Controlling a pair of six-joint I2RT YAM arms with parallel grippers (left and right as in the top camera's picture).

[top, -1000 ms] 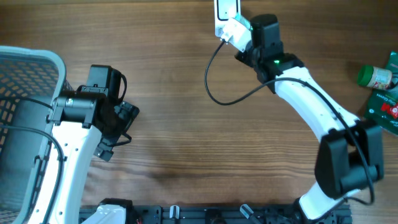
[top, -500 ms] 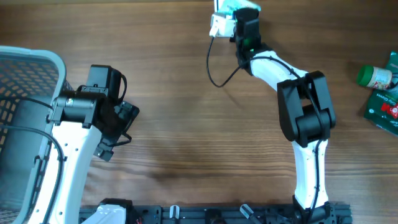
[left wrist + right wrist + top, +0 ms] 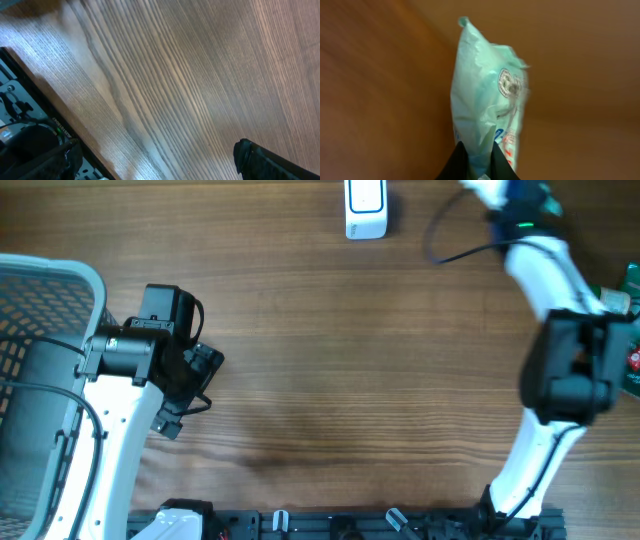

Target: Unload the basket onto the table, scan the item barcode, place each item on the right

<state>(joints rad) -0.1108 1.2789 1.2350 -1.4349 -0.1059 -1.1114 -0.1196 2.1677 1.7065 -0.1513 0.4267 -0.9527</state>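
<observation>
Right end effector [image 3: 476,156] pinches a pale green plastic pouch [image 3: 487,95], right of the white box-shaped scanner [image 3: 365,207]; left end effector [image 3: 157,157] stands wide open, well left of it.

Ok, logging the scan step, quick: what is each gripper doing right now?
Left gripper: open, holding nothing.
Right gripper: shut on the pale green packet.

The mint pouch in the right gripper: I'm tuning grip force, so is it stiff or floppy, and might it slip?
Probably floppy: the pouch is creased where the right gripper pinches its edge. Likely light, since that small pinch carries it. The smooth-looking film may slip.
</observation>
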